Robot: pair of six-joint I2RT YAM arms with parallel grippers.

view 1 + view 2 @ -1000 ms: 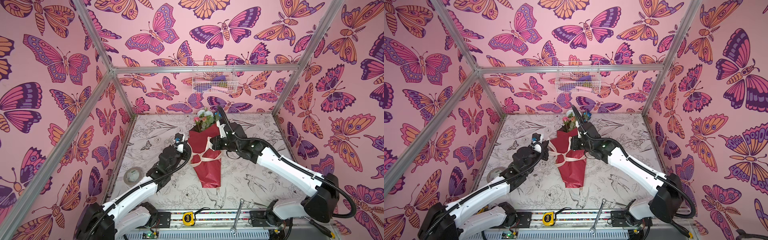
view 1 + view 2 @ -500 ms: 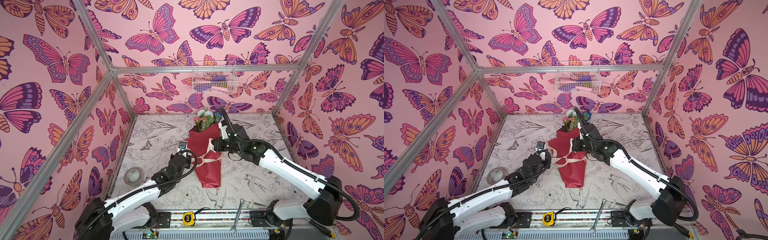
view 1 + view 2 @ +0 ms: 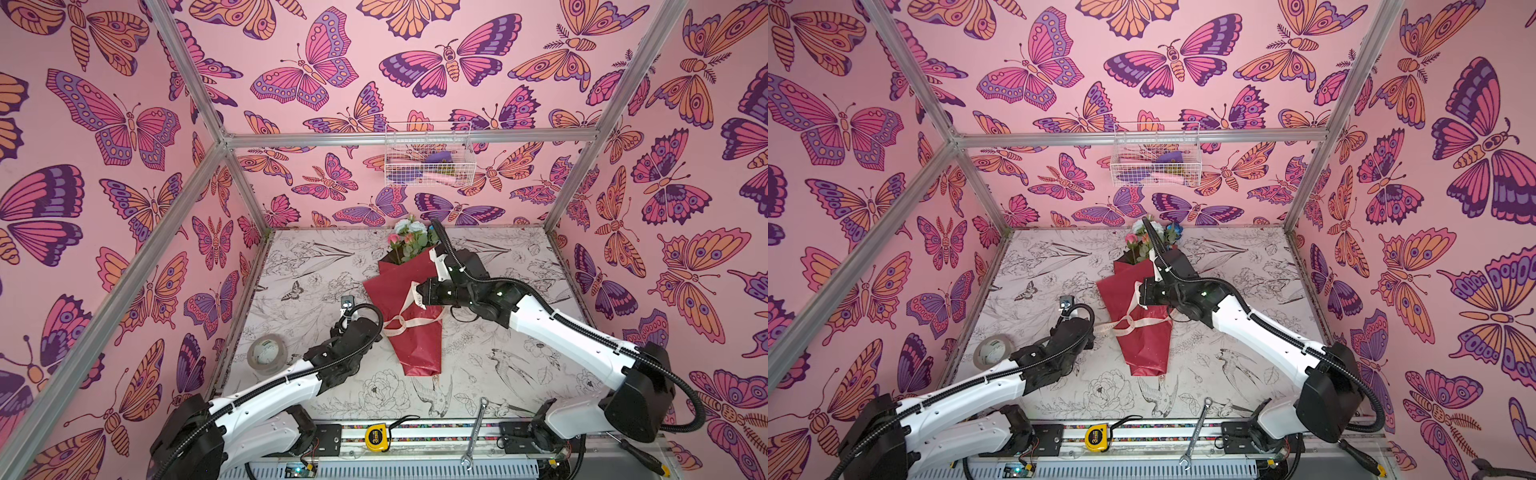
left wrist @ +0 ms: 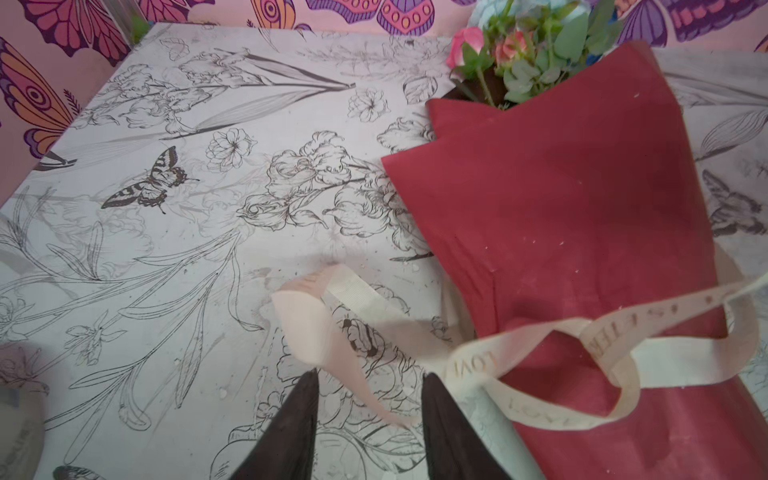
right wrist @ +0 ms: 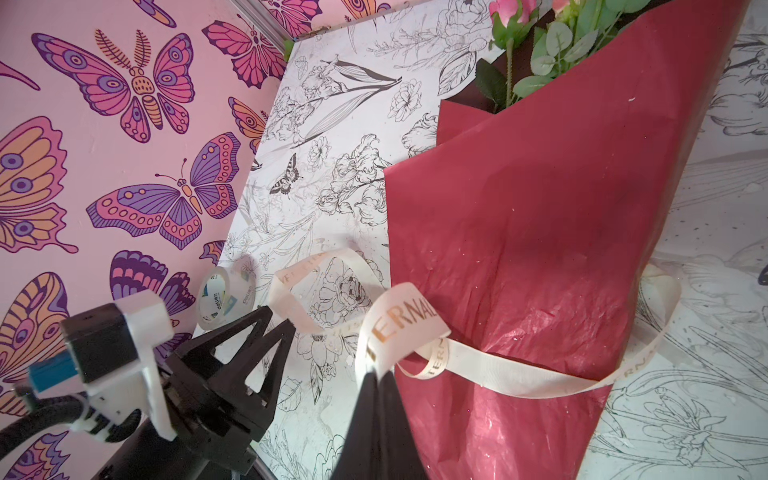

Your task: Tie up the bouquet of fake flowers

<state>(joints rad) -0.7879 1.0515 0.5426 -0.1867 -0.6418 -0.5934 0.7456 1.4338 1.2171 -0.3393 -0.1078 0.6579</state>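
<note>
This is looking like a robotics lab's test cell. An aluminium frame (image 3: 311,139) is holding pink butterfly-print walls (image 3: 104,124) around a table (image 3: 316,266) covered in line-drawn flowers. Two white-and-black robot arms, left (image 3: 270,388) and right (image 3: 561,332), are reaching in from a mounting rail (image 3: 440,430) at the front. A yellow tape measure (image 3: 377,437), a wrench (image 3: 474,434) and a screwdriver (image 3: 642,457) are lying there. A wire basket (image 3: 428,153) is hanging on the back wall, and a tape roll (image 3: 267,354) is sitting on the table.

Ribbon (image 4: 308,328) end beside the bouquet (image 4: 582,232) is blurred; the bouquet's foot is cut off; wire basket (image 3: 390,166) contents above it are too small to identify.
</note>
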